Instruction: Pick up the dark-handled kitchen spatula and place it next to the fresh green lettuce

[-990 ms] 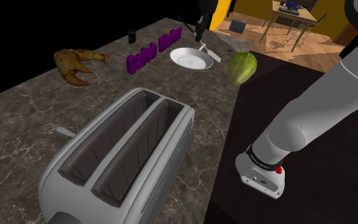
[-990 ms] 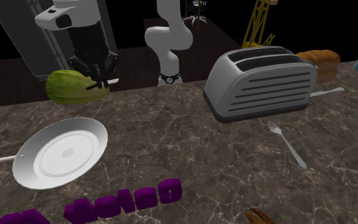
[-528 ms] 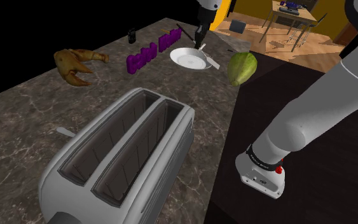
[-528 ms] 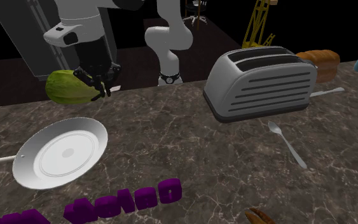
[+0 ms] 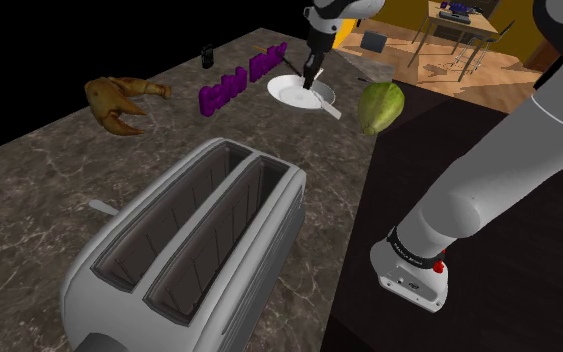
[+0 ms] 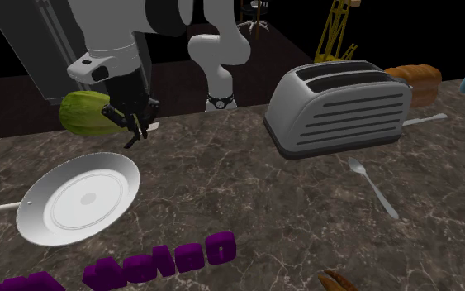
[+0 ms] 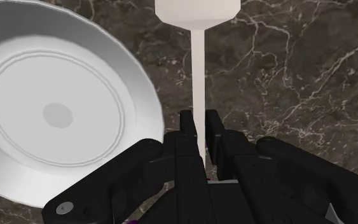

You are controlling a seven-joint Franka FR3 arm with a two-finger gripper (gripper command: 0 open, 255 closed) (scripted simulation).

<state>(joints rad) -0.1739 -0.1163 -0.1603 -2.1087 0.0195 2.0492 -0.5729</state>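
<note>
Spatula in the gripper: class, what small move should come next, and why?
Probably carry it the short way toward the lettuce, fingers shut, then lower it alongside. The gripper clasps the spatula by its thin white shaft. The blade lies past the plate over bare counter, and the lettuce sits apart from it near the counter's edge.

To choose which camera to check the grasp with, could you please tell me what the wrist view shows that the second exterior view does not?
Wrist view: the gripper clasps the pale spatula by its thin handle, with the blade ahead of the fingers. Second exterior view: the green lettuce beside the gripper, plus the toaster and the spoon. Both: the gripper, the white plate and the marbled counter.
</note>
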